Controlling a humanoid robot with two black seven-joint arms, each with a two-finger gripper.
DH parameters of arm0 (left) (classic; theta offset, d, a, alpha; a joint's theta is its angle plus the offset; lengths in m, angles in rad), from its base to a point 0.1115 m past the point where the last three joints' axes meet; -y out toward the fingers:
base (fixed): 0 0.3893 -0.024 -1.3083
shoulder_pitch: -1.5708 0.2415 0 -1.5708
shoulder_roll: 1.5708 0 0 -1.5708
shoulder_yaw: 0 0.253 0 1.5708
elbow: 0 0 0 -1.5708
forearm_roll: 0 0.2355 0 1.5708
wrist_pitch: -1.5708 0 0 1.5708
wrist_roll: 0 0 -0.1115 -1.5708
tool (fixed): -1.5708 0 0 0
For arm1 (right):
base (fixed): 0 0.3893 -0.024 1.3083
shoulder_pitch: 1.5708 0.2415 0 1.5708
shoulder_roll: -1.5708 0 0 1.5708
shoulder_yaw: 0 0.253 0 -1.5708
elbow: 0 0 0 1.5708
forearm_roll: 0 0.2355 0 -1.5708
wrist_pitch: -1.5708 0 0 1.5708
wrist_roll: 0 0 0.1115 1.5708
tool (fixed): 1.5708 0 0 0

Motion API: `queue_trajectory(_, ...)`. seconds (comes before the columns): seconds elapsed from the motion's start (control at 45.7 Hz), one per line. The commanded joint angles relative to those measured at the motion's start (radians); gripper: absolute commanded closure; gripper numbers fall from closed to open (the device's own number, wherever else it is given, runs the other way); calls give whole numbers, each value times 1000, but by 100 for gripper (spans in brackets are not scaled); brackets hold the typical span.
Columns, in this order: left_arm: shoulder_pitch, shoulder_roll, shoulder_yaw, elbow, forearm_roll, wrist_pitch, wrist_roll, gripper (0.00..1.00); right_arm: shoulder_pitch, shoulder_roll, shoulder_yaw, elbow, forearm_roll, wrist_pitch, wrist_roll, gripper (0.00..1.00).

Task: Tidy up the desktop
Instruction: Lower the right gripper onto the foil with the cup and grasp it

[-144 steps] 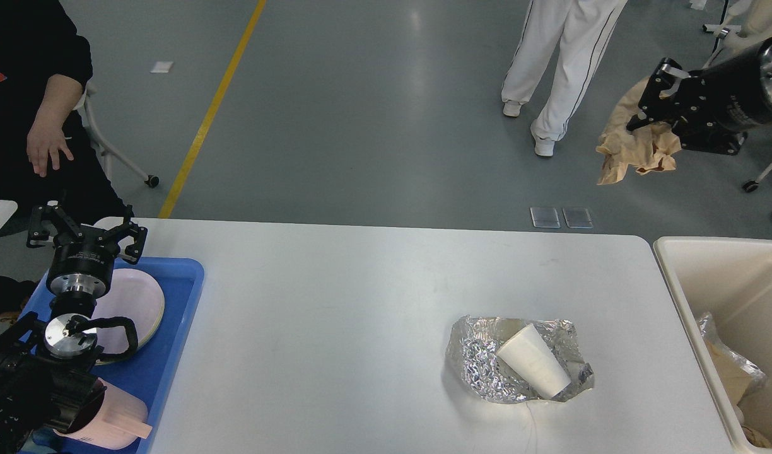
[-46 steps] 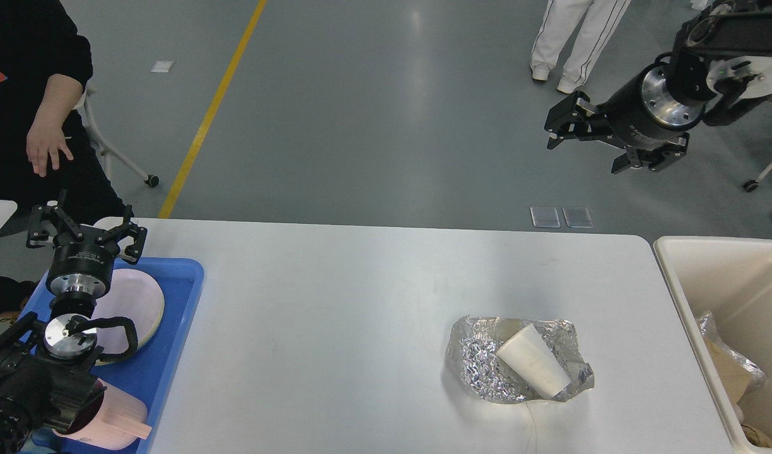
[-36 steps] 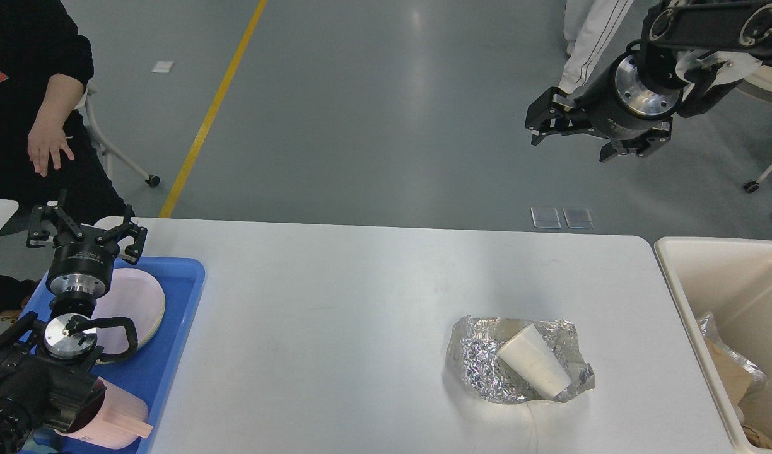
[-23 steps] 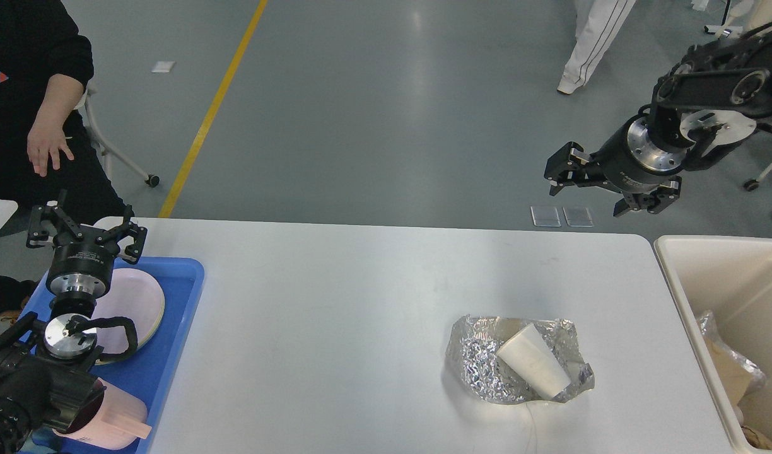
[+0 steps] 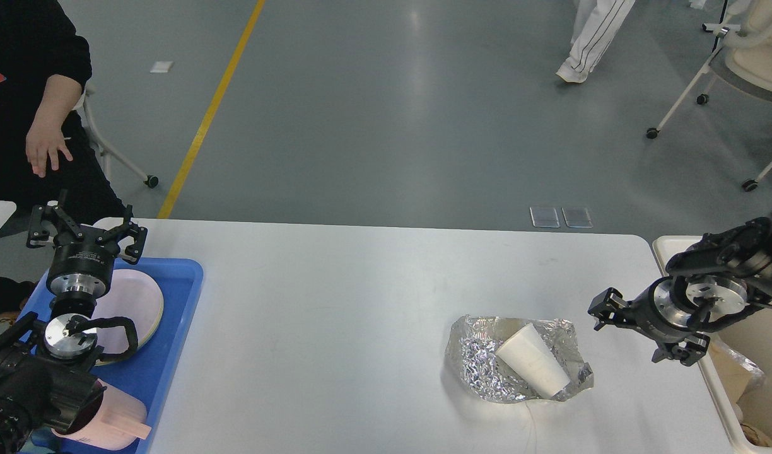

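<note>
The white desktop (image 5: 335, 315) fills the lower view. On its right part lies a crumpled sheet of silver foil (image 5: 480, 362) with a white paper cup (image 5: 532, 360) lying on its side on top. My right gripper (image 5: 638, 334) hovers open just right of the foil, fingers spread, holding nothing. My left gripper (image 5: 86, 230) stands open at the far left, above the blue tray (image 5: 171, 328), also holding nothing.
The blue tray holds a pale pink plate (image 5: 130, 309) and a pink cup (image 5: 111, 419). A cream-white bin (image 5: 736, 378) with crumpled paper and foil inside stands against the table's right edge. A person (image 5: 26, 94) sits at the back left. Chairs stand beyond on the floor.
My right gripper let go of the brown paper, then moved nearer and came down from high beyond the table to just right of the foil. The left arm has not moved.
</note>
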Motion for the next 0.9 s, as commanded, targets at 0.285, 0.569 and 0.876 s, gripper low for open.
queue_trajectory(0.285,0,-1,0,0,0,0,0,4,-62,44,15,0,-8,-11,1,0)
queue_trajectory(0.569,0,0,0,0,0,0,0,4,-110,67,23,-10,-9,-40,3,0)
queue_trajectory(0.876,0,0,0,0,0,0,0,4,-130,85,38,-15,-9,-43,1,0)
